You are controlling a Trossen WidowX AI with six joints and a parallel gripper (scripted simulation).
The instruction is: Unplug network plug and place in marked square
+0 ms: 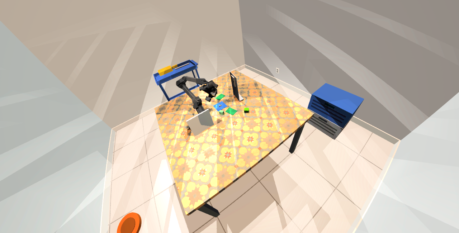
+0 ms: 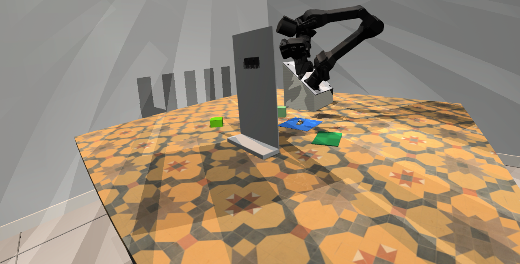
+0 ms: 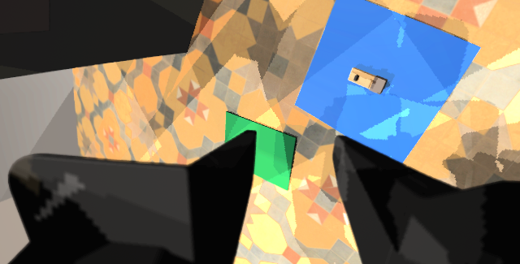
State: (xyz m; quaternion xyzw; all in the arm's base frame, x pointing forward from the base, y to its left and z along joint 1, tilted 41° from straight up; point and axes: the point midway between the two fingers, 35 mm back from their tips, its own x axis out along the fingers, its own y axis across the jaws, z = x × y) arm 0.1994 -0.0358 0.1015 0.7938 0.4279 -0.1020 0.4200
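Observation:
The plug point(image 1: 220, 105) point(image 2: 299, 122) point(image 3: 361, 78), small and beige with a grey end, lies on the blue square point(image 1: 219, 108) point(image 2: 308, 126) point(image 3: 426, 65), inside its edges. It is out of the socket. My gripper point(image 1: 208, 99) point(image 2: 301, 76) point(image 3: 295, 143) is part open and empty, high above the table, with a clear gap between its fingertips and the plug. The upright panel point(image 1: 234, 85) point(image 2: 256, 98) stands beside the square. Black socket housings point(image 2: 251, 62) show on its back in the exterior view; its front is hidden there.
A green pad point(image 1: 220, 96) point(image 2: 327, 138) point(image 3: 270, 154) lies near the blue square. Another green pad point(image 1: 231, 111) lies on its other side. A pale green block point(image 1: 221, 112) point(image 2: 281, 111) stands near the square, and a bright green block point(image 1: 246, 110) point(image 2: 216, 122) farther off.

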